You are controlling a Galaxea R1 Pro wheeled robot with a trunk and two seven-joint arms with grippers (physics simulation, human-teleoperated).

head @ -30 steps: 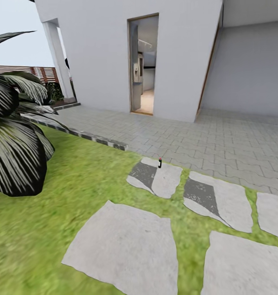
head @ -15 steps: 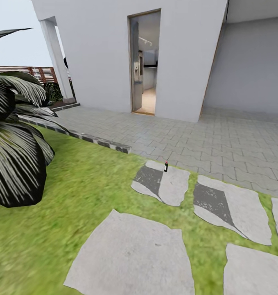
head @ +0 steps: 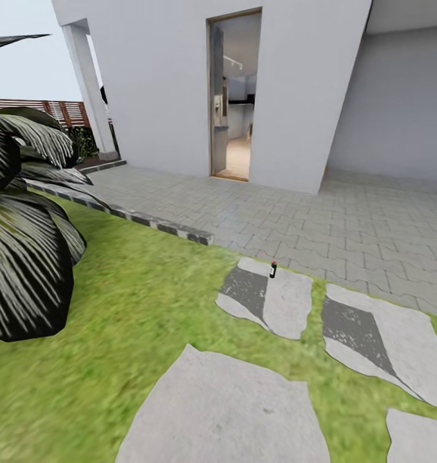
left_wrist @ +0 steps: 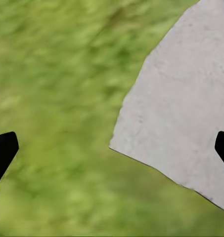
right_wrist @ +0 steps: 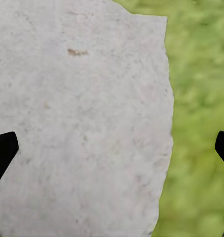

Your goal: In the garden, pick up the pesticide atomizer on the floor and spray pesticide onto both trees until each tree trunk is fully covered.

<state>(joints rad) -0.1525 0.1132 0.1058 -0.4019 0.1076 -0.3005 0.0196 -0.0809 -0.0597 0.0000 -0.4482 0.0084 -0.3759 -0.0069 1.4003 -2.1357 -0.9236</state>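
The pesticide atomizer (head: 273, 269), a small dark bottle with a red top, stands upright at the far edge of a pale stepping stone (head: 276, 305) in the green lawn (head: 128, 296), some way ahead of me. My left gripper (left_wrist: 112, 150) is open and hangs over grass beside the edge of a stone slab, holding nothing. My right gripper (right_wrist: 112, 150) is open too, above a grey slab with grass along one side. The two trees and their trunks are out of view.
A broad-leaved dark bush (head: 25, 257) crowds the left side. Several stepping stones (head: 231, 411) cross the lawn. Behind a striped kerb (head: 160, 226) lies grey paving (head: 347, 218), then a white house wall with an open doorway (head: 234, 96). A wooden fence (head: 44, 110) stands far left.
The whole head view has shifted, so the camera has moved: the bottle and stones now sit further right and lower in the picture. Nothing in the scene itself has moved.
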